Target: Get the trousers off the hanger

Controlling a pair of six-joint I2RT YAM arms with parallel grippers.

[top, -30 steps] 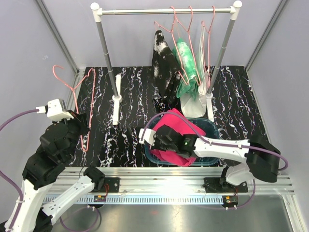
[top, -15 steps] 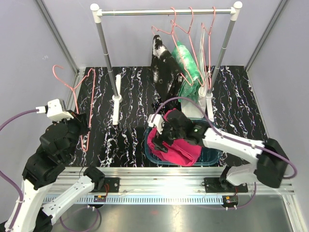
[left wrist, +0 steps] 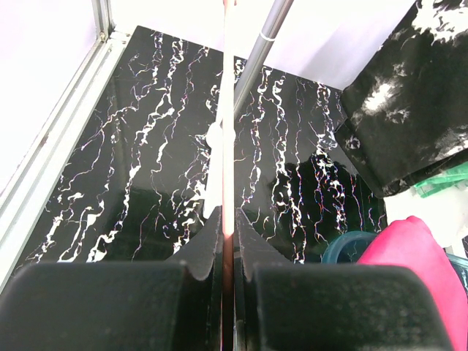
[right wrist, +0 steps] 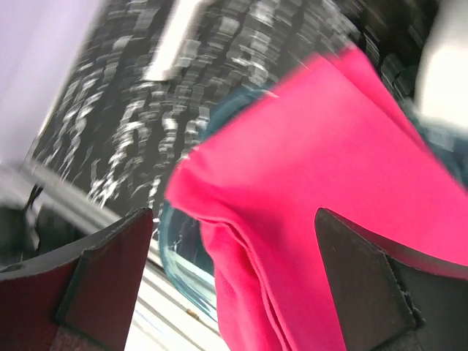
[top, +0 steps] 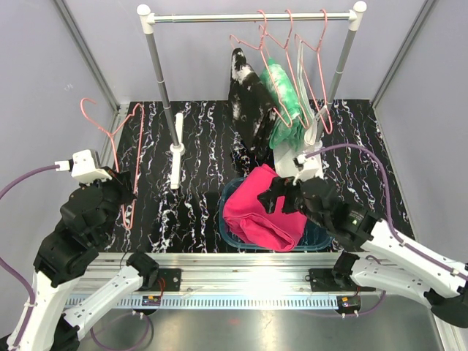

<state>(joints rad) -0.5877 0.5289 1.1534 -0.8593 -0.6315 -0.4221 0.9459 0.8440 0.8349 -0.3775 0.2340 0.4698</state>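
magenta trousers (top: pixel 263 208) heaped in teal basket (top: pixel 225 228) on marbled surface (top: pixel 201 146), black-and-white trousers (top: pixel 247 102) and green tie-dye trousers (top: pixel 284 95) hanging at rack (top: pixel 219 16), right gripper (top: pixel 281 197) above magenta, jaws spread, left gripper (left wrist: pixel 228 227) jaws pinching pink hanger (top: pixel 139 146)

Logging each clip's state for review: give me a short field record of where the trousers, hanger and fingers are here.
pink trousers: lying in the teal bin
black trousers: hanging from the rail
green trousers: hanging from the rail
left fingers: shut on a pink hanger
right fingers: open, over the pink trousers, holding nothing
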